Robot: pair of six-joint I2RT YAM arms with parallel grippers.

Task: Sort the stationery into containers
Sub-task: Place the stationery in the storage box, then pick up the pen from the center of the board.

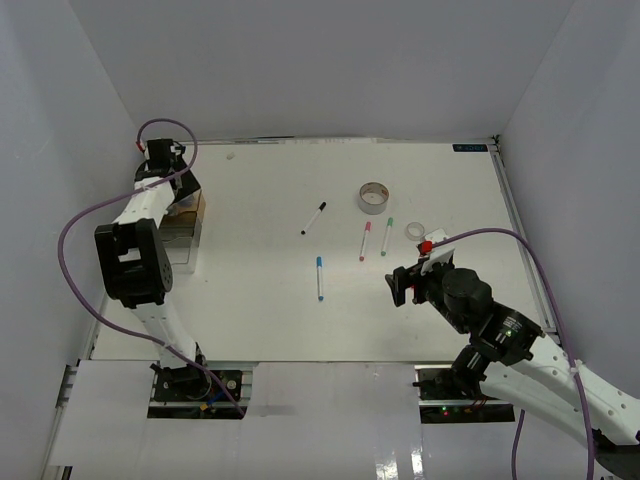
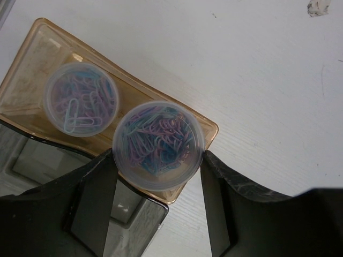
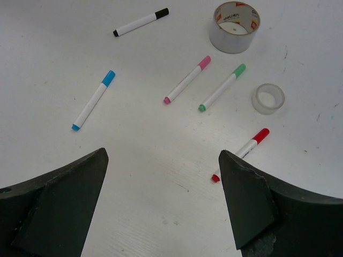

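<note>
Left gripper (image 2: 157, 158): fingers (image 2: 91, 203) at both sides of a clear jar of paper clips (image 2: 158, 142), opening. The jar hangs over the near corner of the amber box (image 2: 32, 56), overlapping its wavy edge. Whether it touches the box cannot be told. A second jar (image 2: 81, 99), also full of coloured clips, sits inside the box's amber compartment, just beside the first one.

Right gripper (image 3: 163, 155): jaws spread wide, nothing between them, hovering above the white table (image 3: 53, 53). Beyond it on the table lie:
- red marker (image 3: 240, 155), nearest the right finger
- green marker (image 3: 222, 88) and pink marker (image 3: 187, 80), roughly parallel
- blue marker (image 3: 94, 100), off to the left
- black marker (image 3: 141, 22), farthest out
- large tape roll (image 3: 234, 27)
- small tape roll (image 3: 268, 98), near the green marker
</note>
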